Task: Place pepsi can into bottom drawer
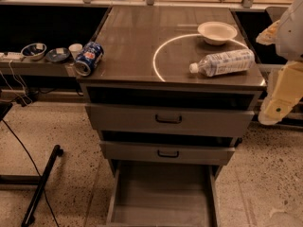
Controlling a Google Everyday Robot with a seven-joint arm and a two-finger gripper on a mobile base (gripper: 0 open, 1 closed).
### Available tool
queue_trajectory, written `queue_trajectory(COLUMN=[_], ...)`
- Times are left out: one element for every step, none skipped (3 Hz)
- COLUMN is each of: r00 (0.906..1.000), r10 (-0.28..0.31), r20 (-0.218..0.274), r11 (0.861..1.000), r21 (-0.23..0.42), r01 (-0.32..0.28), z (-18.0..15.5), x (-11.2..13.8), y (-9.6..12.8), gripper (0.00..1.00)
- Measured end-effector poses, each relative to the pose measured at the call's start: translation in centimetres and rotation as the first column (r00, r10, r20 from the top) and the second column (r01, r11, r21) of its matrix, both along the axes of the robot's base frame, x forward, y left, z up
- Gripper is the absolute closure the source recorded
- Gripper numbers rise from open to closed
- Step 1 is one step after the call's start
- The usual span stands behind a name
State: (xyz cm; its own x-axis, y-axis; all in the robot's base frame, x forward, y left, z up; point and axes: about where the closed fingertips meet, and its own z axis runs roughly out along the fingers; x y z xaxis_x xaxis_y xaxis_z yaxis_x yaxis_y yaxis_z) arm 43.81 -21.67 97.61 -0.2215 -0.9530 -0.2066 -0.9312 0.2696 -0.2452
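Note:
The pepsi can [88, 58] is blue with silver ends and lies on its side at the front left corner of the grey cabinet top [137, 37]. The bottom drawer [161, 193] is pulled out and shows a plain, bare tray interior. My gripper [279, 98] hangs at the right edge of the view, beside the cabinet's right front corner, below a white arm section [291, 27]. It is far to the right of the can and holds nothing that I can see.
A clear plastic water bottle [222, 63] lies on the cabinet top at the right, with a white bowl [217, 32] behind it. The two upper drawers [168, 119] have black handles. A side shelf holds bowls [34, 50]. A black stand leg [40, 186] and cables lie on the floor at the left.

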Motion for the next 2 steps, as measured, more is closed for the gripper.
queue_trajectory(r00=[1.0,0.9971], r10=[0.0,0.066], r20=[0.0,0.039], r11=[1.0,0.997], r21=[0.0,-0.044], r01=[0.0,-0.064], z=[0.0,0.7], x=[0.0,3.4], y=[0.0,2.9], gripper=[0.0,0.0])
